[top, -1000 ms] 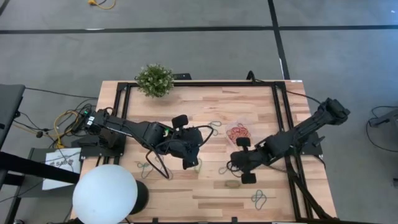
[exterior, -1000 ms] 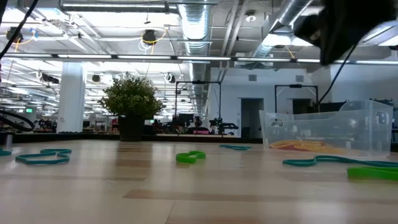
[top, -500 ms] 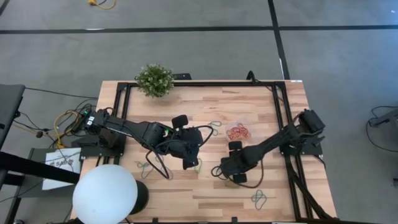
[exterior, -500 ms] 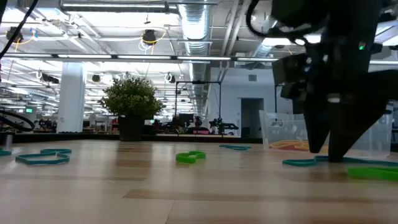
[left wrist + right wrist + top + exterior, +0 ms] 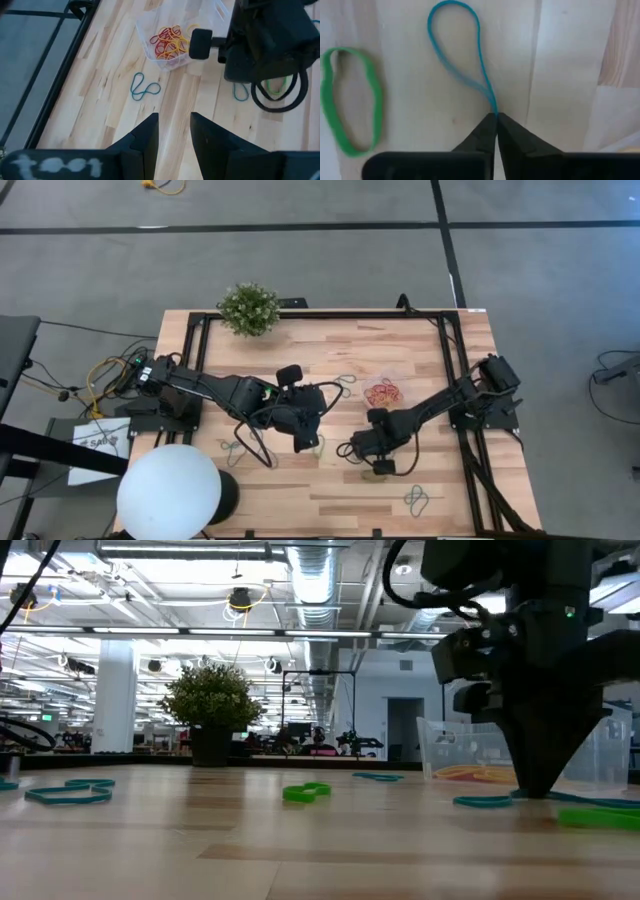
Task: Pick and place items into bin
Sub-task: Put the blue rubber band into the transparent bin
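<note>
The right gripper (image 5: pixel 496 117) is pinched shut on one end of a blue band (image 5: pixel 457 45) lying on the table directly ahead of its tips, so the pick looks made; next, lift toward the nearby bin (image 5: pixel 385 392)

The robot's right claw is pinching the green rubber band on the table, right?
Not quite. The right gripper is shut on the blue rubber band, not the green one. The right wrist view shows the green rubber band lying untouched beside it on the table.
</note>
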### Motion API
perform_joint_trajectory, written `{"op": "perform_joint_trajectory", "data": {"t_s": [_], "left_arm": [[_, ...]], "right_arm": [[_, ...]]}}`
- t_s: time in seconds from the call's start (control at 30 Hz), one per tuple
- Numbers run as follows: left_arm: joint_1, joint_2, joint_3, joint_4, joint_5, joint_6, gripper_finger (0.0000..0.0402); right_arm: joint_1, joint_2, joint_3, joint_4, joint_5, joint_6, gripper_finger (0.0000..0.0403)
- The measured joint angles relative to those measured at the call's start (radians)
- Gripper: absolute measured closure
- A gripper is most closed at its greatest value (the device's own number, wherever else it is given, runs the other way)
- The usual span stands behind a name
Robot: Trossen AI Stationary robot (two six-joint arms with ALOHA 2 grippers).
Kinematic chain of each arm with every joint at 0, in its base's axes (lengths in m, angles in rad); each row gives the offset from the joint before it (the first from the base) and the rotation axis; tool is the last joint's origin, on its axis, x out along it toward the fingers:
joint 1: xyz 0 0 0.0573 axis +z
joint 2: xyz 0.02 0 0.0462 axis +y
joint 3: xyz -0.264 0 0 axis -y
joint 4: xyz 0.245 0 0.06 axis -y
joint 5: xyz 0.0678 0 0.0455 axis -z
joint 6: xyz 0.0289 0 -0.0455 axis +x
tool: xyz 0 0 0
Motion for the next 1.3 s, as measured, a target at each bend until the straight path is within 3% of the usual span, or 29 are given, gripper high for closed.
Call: {"op": "perform_joint_trajectory", "data": {"t_s": [0.2, 0.47, 0.63, 0.77, 0.93, 1.3], "left_arm": [[0.0, 0.0, 0.0, -0.006, 0.0, -0.011, 0.0299], [0.0, 0.0, 0.0, -0.015, -0.001, -0.015, 0.0299], [0.0, 0.0, 0.0, -0.017, -0.002, -0.017, 0.0299], [0.0, 0.0, 0.0, -0.017, -0.003, -0.017, 0.0299], [0.0, 0.0, 0.0, -0.016, -0.003, -0.017, 0.0299], [0.0, 0.0, 0.0, -0.015, -0.004, -0.018, 0.0299]], "right_arm": [[0.044, -0.2, 0.066, -0.168, 0.021, 0.018, 0.0398], [0.093, -0.532, 0.167, -0.533, 0.329, 0.172, 0.0401], [0.049, -0.641, 0.107, -0.601, 0.359, 0.278, 0.0402], [0.004, -0.657, 0.009, -0.551, 0.353, 0.246, 0.0402], [-0.057, -0.613, -0.108, -0.404, 0.268, 0.165, 0.0402], [-0.127, -0.395, -0.136, -0.392, 0.148, 0.138, 0.0394]]}}
